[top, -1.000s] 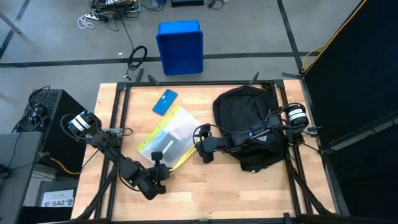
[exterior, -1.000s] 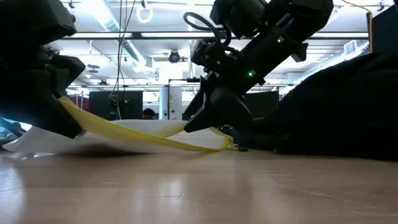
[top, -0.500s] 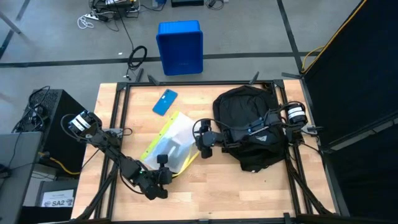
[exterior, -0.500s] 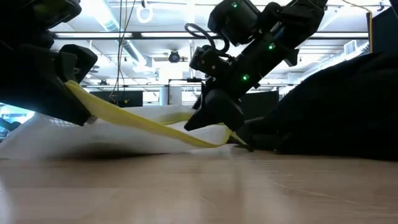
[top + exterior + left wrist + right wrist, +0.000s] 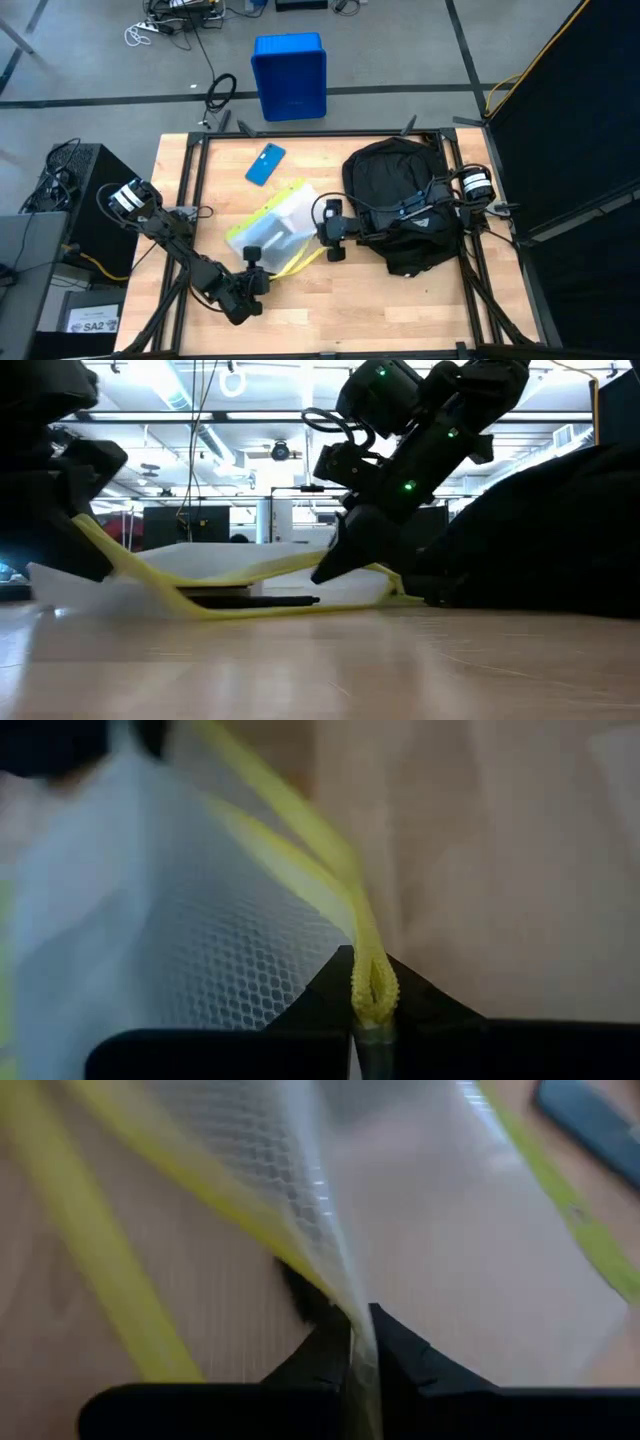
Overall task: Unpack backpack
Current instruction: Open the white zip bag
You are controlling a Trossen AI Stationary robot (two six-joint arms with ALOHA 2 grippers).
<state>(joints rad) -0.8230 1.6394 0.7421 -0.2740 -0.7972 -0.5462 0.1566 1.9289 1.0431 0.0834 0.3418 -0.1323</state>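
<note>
High view: backpack [image 5: 400, 205] lies at the table's right side, with the right arm reaching across it. Between the arms is a translucent mesh pouch [image 5: 270, 230] with a yellow edge, held from both ends — right gripper [image 5: 333, 243] at its backpack-side edge, left gripper [image 5: 250, 283] at its near corner, likely to hold its mouth open and get at what is inside. Blue phone [image 5: 265, 164] lies farther back; blue bin [image 5: 290, 76] sits on the floor beyond the table.

Low view: pouch sags between the two grippers, its middle near the wood; something dark lies inside it (cannot tell what).

Left wrist view: jaws pressed together, pinching the yellow edging.

Right wrist view: jaws pinching the mesh sheet — phone [image 5: 590, 1120] nearby, possibly in the path.
</note>
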